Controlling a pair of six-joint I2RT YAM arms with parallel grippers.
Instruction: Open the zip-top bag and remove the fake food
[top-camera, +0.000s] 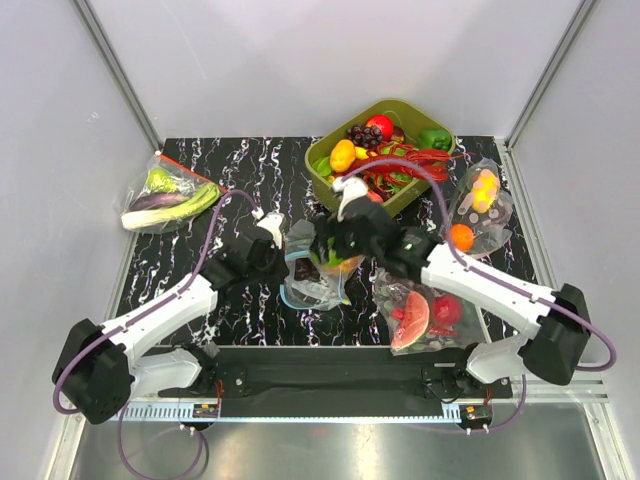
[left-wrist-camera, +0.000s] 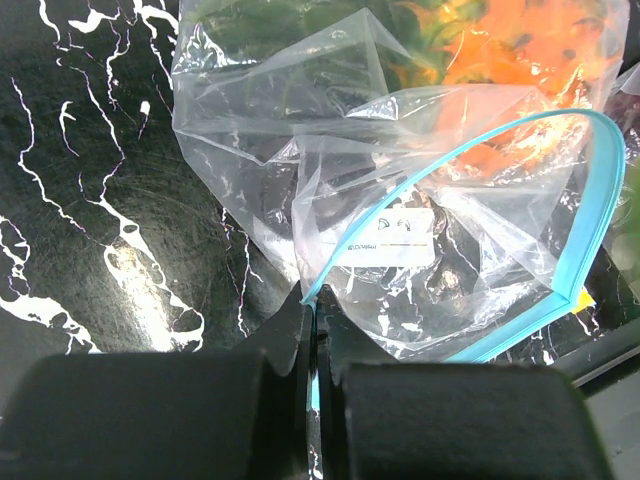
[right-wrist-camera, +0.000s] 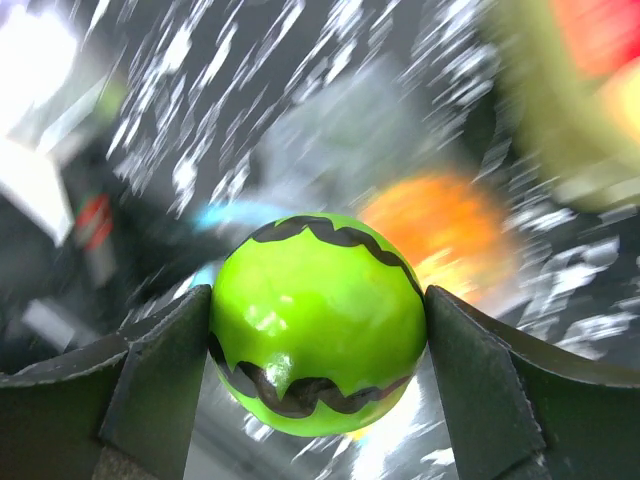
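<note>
The clear zip-top bag (top-camera: 312, 280) lies at the table's middle, its light-blue zip strip (left-wrist-camera: 575, 270) spread open in a loop. My left gripper (left-wrist-camera: 315, 305) is shut on one corner of that strip; it also shows in the top view (top-camera: 285, 252). An orange pineapple (left-wrist-camera: 520, 50) and a dark fruit (left-wrist-camera: 440, 280) show through the plastic. My right gripper (right-wrist-camera: 318, 295) is shut on a green ball with black wavy lines (right-wrist-camera: 318, 325). In the top view it (top-camera: 332, 250) hangs over the bag's mouth. The right wrist background is blurred.
An olive bin (top-camera: 405, 116) with fruit and a red lobster stands at the back. A bag of green vegetables (top-camera: 165, 195) lies at the back left. A bag with a watermelon slice (top-camera: 425, 315) and a bag of yellow and orange fruit (top-camera: 480, 205) lie to the right.
</note>
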